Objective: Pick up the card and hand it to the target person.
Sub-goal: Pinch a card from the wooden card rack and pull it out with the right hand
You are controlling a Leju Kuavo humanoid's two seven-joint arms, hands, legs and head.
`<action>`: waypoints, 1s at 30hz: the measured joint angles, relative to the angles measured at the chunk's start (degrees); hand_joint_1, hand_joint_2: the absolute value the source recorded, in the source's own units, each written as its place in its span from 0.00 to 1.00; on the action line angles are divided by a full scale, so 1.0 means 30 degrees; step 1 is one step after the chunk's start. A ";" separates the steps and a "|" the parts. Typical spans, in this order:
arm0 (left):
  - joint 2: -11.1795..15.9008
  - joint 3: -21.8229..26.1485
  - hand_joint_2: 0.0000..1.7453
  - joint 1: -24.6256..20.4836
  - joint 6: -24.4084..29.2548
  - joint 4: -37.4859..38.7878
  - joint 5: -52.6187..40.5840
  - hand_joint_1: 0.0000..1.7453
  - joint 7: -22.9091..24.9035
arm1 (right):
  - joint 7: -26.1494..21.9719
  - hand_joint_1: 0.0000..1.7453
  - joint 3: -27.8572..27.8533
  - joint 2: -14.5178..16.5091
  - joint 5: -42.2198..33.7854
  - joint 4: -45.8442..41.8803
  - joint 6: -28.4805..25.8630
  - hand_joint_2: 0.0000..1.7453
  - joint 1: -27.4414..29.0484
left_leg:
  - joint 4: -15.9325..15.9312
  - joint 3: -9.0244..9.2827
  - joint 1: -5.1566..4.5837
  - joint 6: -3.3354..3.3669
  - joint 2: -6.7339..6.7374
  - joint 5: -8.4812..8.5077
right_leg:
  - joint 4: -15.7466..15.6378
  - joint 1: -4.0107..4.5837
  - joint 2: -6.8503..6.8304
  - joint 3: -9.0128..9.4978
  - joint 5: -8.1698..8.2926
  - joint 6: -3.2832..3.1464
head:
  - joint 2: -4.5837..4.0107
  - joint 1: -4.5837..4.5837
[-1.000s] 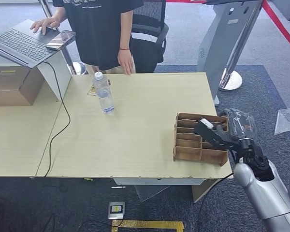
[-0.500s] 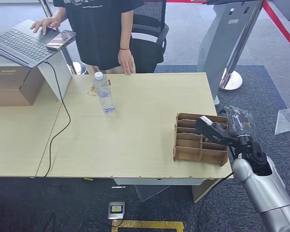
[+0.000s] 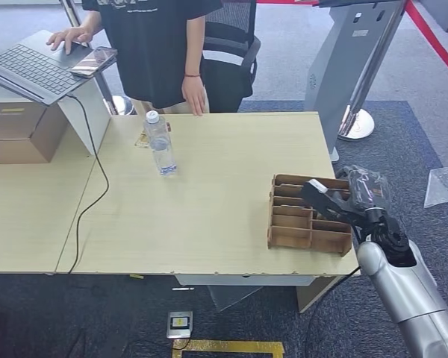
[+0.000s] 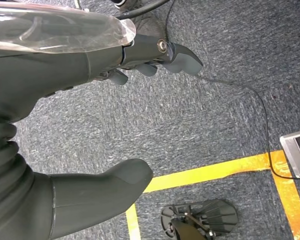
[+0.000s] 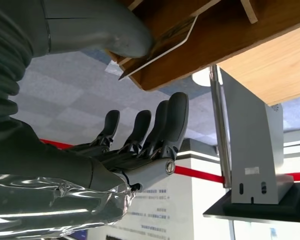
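The right hand (image 3: pixel 330 200) reaches over the brown divided organizer (image 3: pixel 292 227) at the table's near right corner. In the right wrist view the thick grey thumb (image 5: pixel 103 30) presses on the edge of a thin card (image 5: pixel 161 42) that leans against the organizer's wooden wall, while the darker fingers (image 5: pixel 156 125) stand stretched out and apart from it, with open air between them and the card. The hand is loose, touching the card with the thumb alone rather than pinching it. The card sits in the organizer, right at the thumb tip, tilted with one corner pointing out past the wood.

The silver forearm (image 3: pixel 408 294) runs back from the hand off the table's near right edge, a clear plastic wrap (image 3: pixel 368 186) around the wrist.

Beyond the hand, across the light wooden table (image 3: pixel 210 201), a water bottle (image 3: pixel 158 143) stands upright, well apart from the organizer. Farther still, at the table's far edge, a person (image 3: pixel 154 45) in a black shirt stands, one hand (image 3: pixel 193 95) hanging at the table edge and the other (image 3: pixel 69 36) on a laptop (image 3: pixel 33 68) propped on a stand over a cardboard box (image 3: pixel 19 133).

The left hand (image 4: pixel 84 125) hangs over grey carpet with a yellow tape line (image 4: pixel 216 172), thumb and fingers apart, gripping nothing.
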 joint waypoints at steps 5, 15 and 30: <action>0.0000 0.0004 1.00 -0.0001 0.0000 0.0000 0.0000 0.00 -0.0035 | -0.0115 0.45 0.0031 0.0009 -0.0060 0.0443 -0.0082 1.00 -0.0125 | 0.0000 0.0000 0.0000 0.0000 0.0000 0.0000 | 0.0000 0.0000 0.0000 -0.0001 0.0000 0.0000 | 0.0000 0.0000; 0.0000 0.0002 1.00 0.0000 0.0002 0.0000 0.0000 0.00 -0.0115 | -0.0146 1.00 0.0159 0.0042 -0.0238 0.1078 -0.0129 1.00 -0.0497 | 0.0000 0.0005 0.0001 0.0000 0.0001 0.0000 | 0.0000 0.0001 0.0002 0.0000 0.0000 0.0000 | 0.0000 0.0000; 0.0000 0.0002 1.00 0.0004 -0.0002 0.0000 0.0058 0.00 -0.0171 | -0.0543 1.00 0.0215 0.0045 -0.0578 0.1481 0.0203 1.00 -0.0895 | 0.0002 0.0015 0.0001 0.0000 0.0011 0.0001 | 0.0001 0.0001 0.0006 0.0001 0.0007 -0.0006 | 0.0000 0.0000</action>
